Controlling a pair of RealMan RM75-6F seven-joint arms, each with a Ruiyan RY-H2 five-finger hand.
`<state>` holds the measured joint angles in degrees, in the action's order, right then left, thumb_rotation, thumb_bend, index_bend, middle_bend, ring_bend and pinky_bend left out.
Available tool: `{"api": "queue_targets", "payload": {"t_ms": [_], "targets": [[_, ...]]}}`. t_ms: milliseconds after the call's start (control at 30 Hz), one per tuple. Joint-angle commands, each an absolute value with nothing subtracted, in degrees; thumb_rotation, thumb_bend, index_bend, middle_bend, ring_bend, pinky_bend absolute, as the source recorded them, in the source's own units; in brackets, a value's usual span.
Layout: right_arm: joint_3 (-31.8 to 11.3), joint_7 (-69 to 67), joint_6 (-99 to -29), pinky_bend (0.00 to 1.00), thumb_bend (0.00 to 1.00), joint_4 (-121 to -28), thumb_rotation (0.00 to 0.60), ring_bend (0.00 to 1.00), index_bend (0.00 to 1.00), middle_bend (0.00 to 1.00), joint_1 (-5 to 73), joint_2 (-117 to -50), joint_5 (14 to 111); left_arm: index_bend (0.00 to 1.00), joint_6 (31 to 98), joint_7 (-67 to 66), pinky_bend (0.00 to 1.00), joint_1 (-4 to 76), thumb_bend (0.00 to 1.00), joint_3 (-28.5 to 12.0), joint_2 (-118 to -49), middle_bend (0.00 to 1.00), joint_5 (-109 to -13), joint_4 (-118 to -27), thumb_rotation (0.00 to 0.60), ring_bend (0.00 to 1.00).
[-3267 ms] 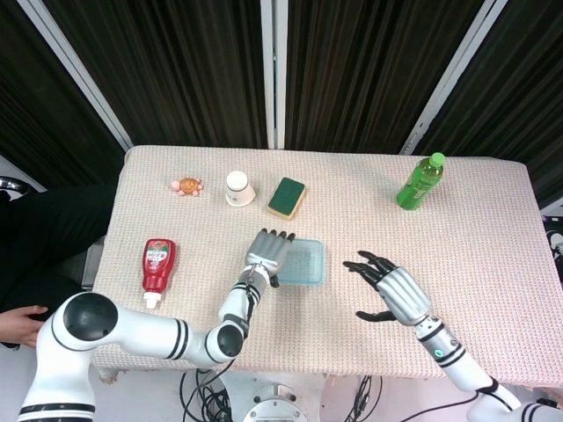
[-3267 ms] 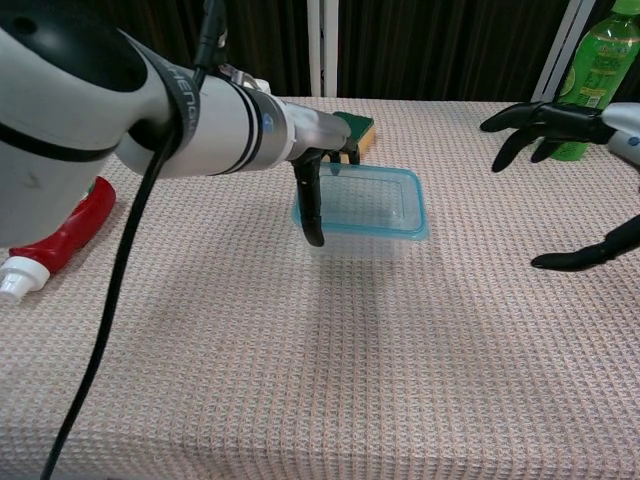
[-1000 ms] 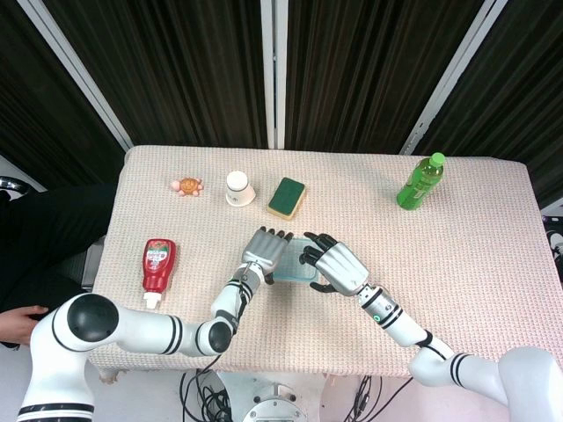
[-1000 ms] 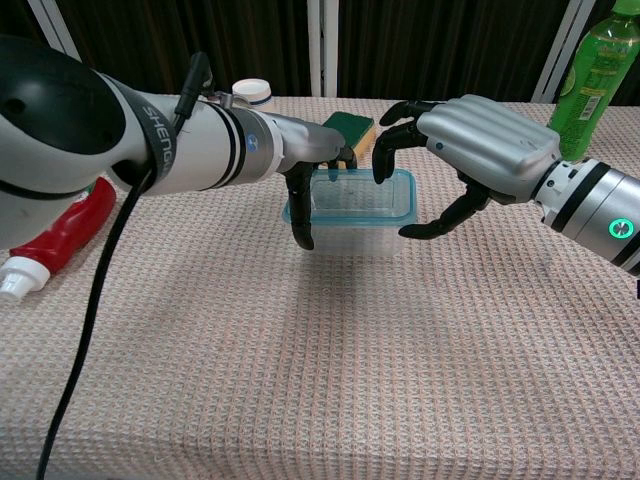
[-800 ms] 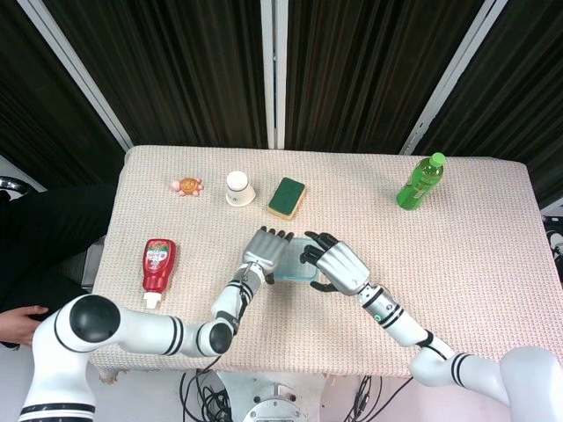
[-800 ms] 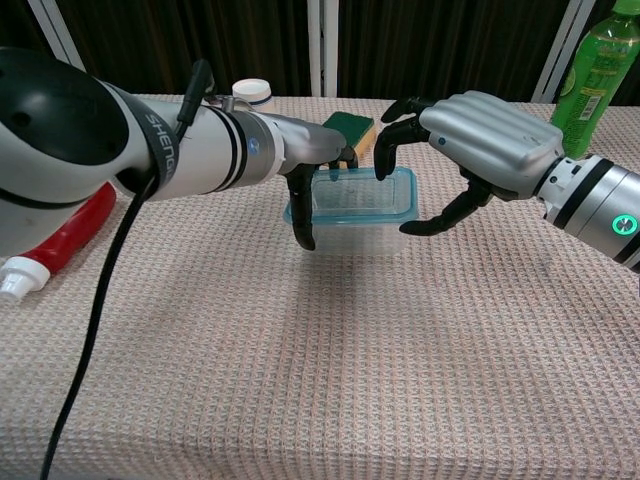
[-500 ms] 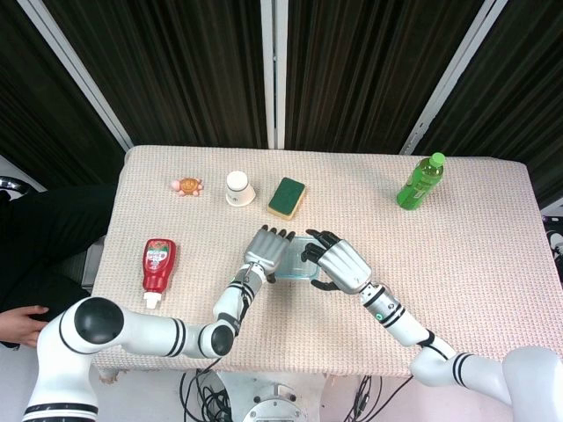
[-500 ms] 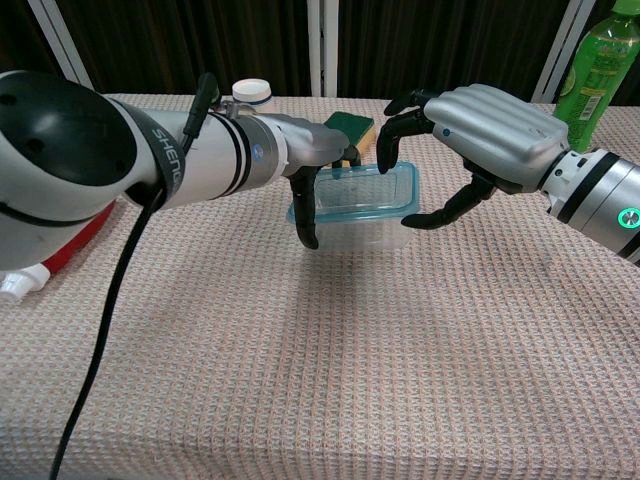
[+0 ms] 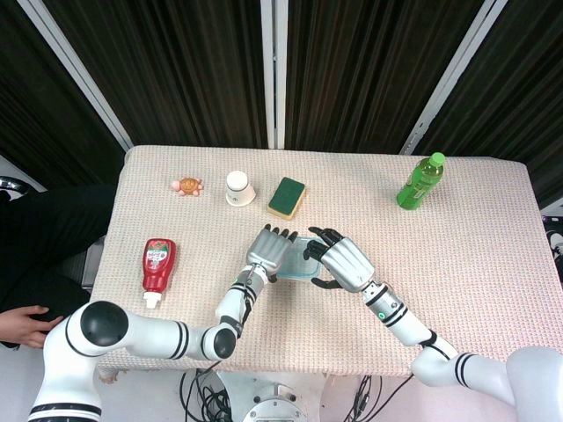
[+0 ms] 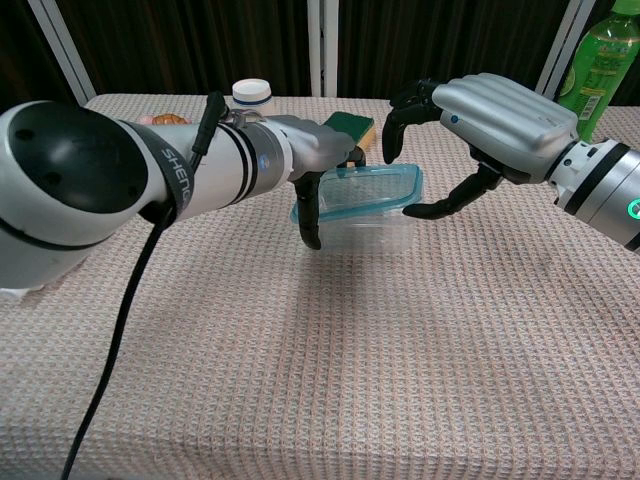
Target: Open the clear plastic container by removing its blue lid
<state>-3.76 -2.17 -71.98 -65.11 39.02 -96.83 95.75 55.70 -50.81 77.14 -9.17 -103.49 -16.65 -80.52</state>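
Chest view shows the clear plastic container (image 10: 352, 228) mid-desk, the left hand (image 10: 322, 150) bracing its left end with fingers curled down, while the right hand (image 10: 470, 120) pinches the blue lid (image 10: 360, 192) at its right edge, that side looking slightly lifted. If the brace slips, the whole container may rise or tip with the lid. The sponge (image 10: 352, 127) sits just behind; open desk (image 10: 400, 360) lies in front.

Legible text: one marking, on the left forearm (image 10: 200, 170).
Dark band around the left forearm carries white capitals "SHENG" in chest view, the run cut off where the band curves away; ketchup bottle (image 9: 158, 265) label and green bottle (image 9: 419, 181) label too small to read.
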Motion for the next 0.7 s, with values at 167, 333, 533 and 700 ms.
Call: {"api": "queue_targets", "payload": {"t_ms": [167, 333, 533, 700], "targets": [[-3.6, -2.4, -72.9, 0.34, 0.25, -62.6, 0.6, 0.22, 0.52, 0.43, 39.0, -98.6, 96.3, 0.28, 54.8, -50.7, 0.18, 76.5, 0.0, -10.2, -102.7, 0.35, -16.5, -81.9, 0.6, 0.23], [-3.7, -3.9, -74.4, 0.38, 0.35, -59.6, 0.6, 0.26, 0.56, 0.46, 39.2, -100.7, 96.8, 0.28, 54.4, -50.6, 0.18, 76.4, 0.0, -10.8, -101.6, 0.34, -16.5, -83.5, 0.6, 0.23], [-3.7, -4.1, -75.3, 0.41, 0.41, -58.2, 0.6, 0.28, 0.57, 0.48, 39.5, -101.8, 97.3, 0.25, 54.1, -50.6, 0.18, 76.4, 0.0, -11.1, -101.0, 0.33, -16.4, -84.7, 0.6, 0.23], [-2.7, -2.7, -75.5, 0.41, 0.41, -57.1, 0.6, 0.28, 0.58, 0.48, 39.7, -103.0, 98.4, 0.17, 54.0, -50.4, 0.18, 76.5, 0.0, -11.3, -100.5, 0.29, -16.3, -85.6, 0.6, 0.22]]}}
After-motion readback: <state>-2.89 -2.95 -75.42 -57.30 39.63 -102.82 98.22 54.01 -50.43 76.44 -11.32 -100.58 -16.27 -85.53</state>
